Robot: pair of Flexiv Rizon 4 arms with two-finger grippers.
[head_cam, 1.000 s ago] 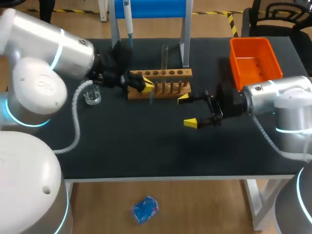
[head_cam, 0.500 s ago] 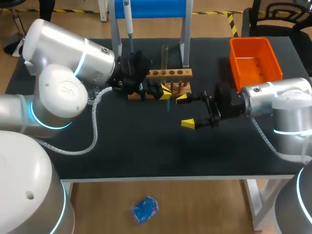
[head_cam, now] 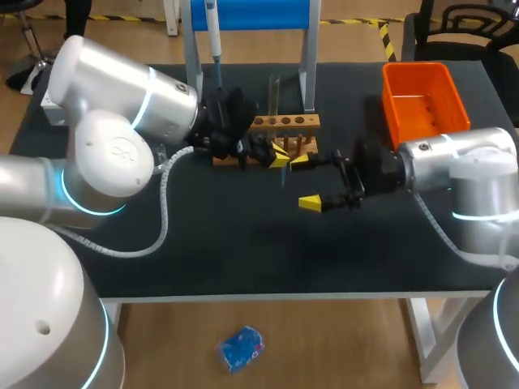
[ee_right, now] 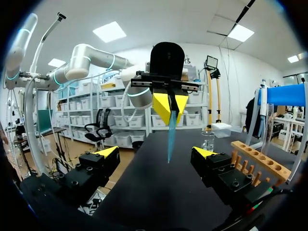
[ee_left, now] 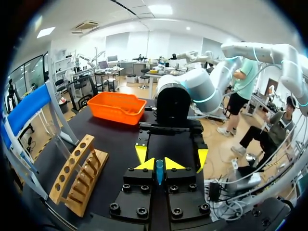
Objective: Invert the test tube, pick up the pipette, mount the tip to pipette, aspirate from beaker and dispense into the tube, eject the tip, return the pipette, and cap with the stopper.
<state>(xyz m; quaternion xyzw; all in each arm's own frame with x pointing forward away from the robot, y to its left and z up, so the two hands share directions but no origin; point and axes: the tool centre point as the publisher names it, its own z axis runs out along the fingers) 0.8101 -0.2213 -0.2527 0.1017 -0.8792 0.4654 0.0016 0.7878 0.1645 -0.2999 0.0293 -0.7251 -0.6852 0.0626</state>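
The left gripper (ee_left: 159,165) pinched the tip (ee_right: 170,134), likely light and slippery, by its wide end; the right gripper (ee_right: 156,152) stood open before it.

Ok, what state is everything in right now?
Left gripper: shut on the tip.
Tip: held pointing down, off the table.
Right gripper: open, holding nothing.
Pipette: hanging on its stand, not picked up.
Tube: upright in the rack.
Beaker: upright on the table.
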